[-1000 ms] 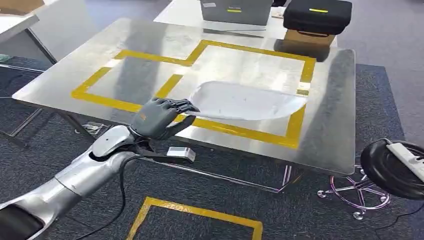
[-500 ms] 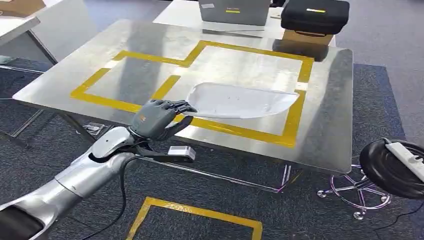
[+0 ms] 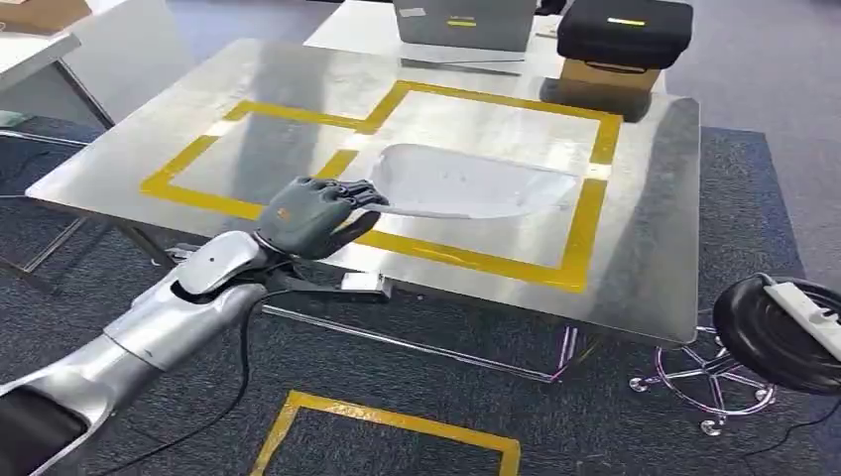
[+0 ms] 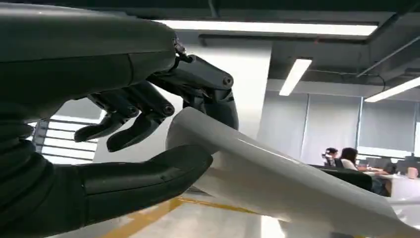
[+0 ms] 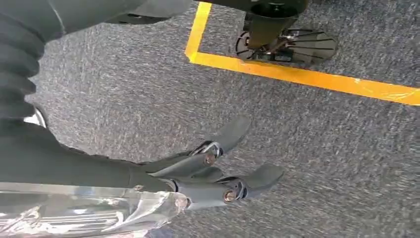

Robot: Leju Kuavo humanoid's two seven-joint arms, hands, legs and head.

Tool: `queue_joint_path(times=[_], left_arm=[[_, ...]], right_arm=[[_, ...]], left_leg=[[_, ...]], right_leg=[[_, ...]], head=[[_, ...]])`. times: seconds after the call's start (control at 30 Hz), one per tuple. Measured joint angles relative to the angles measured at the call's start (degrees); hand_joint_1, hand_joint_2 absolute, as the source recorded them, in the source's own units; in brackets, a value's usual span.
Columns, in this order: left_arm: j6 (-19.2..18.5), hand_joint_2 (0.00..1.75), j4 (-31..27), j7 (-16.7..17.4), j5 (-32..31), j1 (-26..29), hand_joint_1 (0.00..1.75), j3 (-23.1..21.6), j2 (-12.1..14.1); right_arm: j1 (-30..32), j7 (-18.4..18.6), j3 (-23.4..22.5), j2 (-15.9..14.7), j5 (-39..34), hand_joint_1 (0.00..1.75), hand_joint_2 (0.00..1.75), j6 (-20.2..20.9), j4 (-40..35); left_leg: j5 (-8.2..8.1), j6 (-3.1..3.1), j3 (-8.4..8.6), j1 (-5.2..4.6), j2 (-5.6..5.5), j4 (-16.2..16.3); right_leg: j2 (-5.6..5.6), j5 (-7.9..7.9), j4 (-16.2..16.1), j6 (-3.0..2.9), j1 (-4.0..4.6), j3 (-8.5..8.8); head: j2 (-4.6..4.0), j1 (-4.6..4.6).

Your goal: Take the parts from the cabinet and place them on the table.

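- The left hand (image 3: 309, 213) grips the near end of the white part (image 3: 466, 183), a long, curved, pale panel; in the left wrist view the thumb (image 4: 148, 181) presses under its edge and the darker fingers (image 4: 208, 94) curl over the top
- The white part lies over the metal table (image 3: 655, 248), inside the larger yellow tape rectangle (image 3: 585, 238) marked on the tabletop; whether it rests flat on the surface or is just above it I cannot tell
- The right hand (image 5: 218, 168) hangs over grey carpet (image 5: 346, 148) with its fingers apart and holding nothing, beside a yellow floor line (image 5: 307, 77)
- Beyond the far edge of the table stand a grey case (image 3: 464, 22) and a black case (image 3: 623, 30) set on a cardboard box (image 3: 607, 73)
- To the right of the table, a black round stool (image 3: 774, 332) carries a white power strip (image 3: 805, 307)
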Motion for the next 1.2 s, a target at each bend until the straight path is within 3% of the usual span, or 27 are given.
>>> queue_joint_path(times=[0.27,0.47,0.63,0.9,1.2], left_arm=[[-2.19,1.75,5.41,-0.20,-1.51,-7.28,1.75,-0.85,-0.02],[-1.84,1.75,14.05,0.17,-1.97,-14.56,1.75,-1.75,-0.04],[-1.66,1.75,19.07,0.72,-2.41,-17.34,1.75,-1.79,0.09],[1.51,1.75,29.78,0.52,-1.99,-21.80,1.75,-1.35,2.36],[1.73,1.75,39.23,4.19,-3.08,-23.75,1.75,0.11,7.09]], right_arm=[[-0.70,0.31,0.98,0.09,0.79,0.00,1.75,0.55,0.00],[-1.44,0.68,1.64,0.26,1.16,0.00,1.75,0.90,0.00],[-1.67,0.76,2.32,0.42,1.33,0.00,1.75,1.07,0.00],[-2.15,1.18,2.93,0.57,1.81,0.00,1.75,1.57,0.00],[-2.59,1.62,3.52,0.87,2.12,0.00,1.75,1.84,0.00]], left_leg=[[0.05,0.05,-0.01,0.00,0.00,0.00],[0.06,0.05,0.00,0.00,0.00,0.00],[0.06,0.04,0.00,0.00,0.01,0.00],[0.10,-0.01,-0.02,0.00,0.06,0.00],[0.13,-0.08,-0.02,0.00,0.17,-0.03]], right_leg=[[0.01,0.03,0.02,0.01,0.00,-0.02],[0.03,0.07,0.04,0.00,0.00,-0.01],[0.03,0.07,0.08,0.00,0.00,-0.02],[0.07,0.06,0.16,-0.02,0.01,-0.08],[0.24,0.06,0.27,-0.09,0.02,-0.21]], head=[[0.00,0.02],[0.00,0.04],[0.00,0.00],[0.00,0.00],[0.00,0.02]])
